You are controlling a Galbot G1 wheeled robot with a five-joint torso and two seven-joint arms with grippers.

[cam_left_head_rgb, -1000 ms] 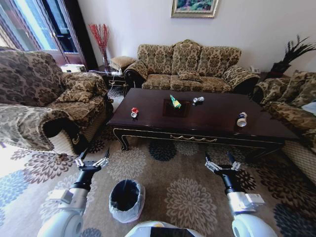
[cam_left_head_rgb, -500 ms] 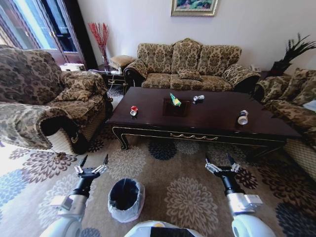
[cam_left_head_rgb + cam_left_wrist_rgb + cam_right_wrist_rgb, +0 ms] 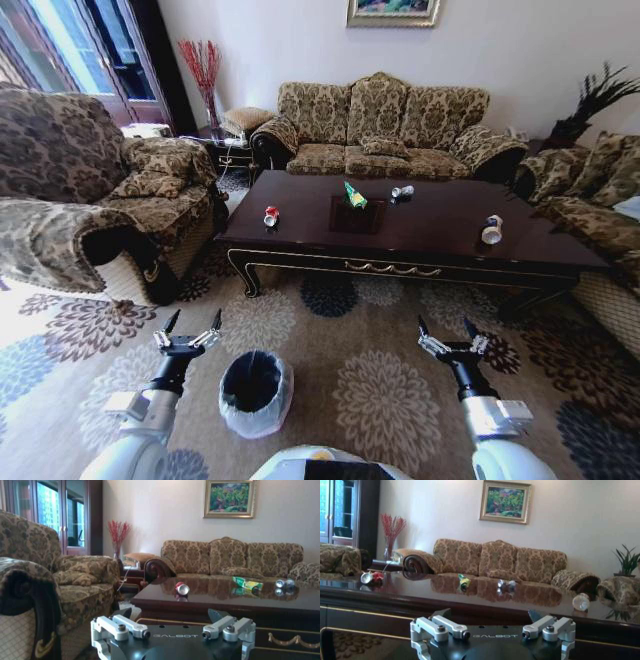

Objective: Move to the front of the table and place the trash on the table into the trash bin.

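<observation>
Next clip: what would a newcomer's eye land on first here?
Probably the glossy dark table in the middle of the room, with four litter items spread on it: a red-and-white can near its left end, a green wrapper and a silvery can mid-table, and a beige-and-white can toward the right. Nearer, the black lined trash bin stands on the carpet by the open left end effector, the open right end effector opposite.
</observation>
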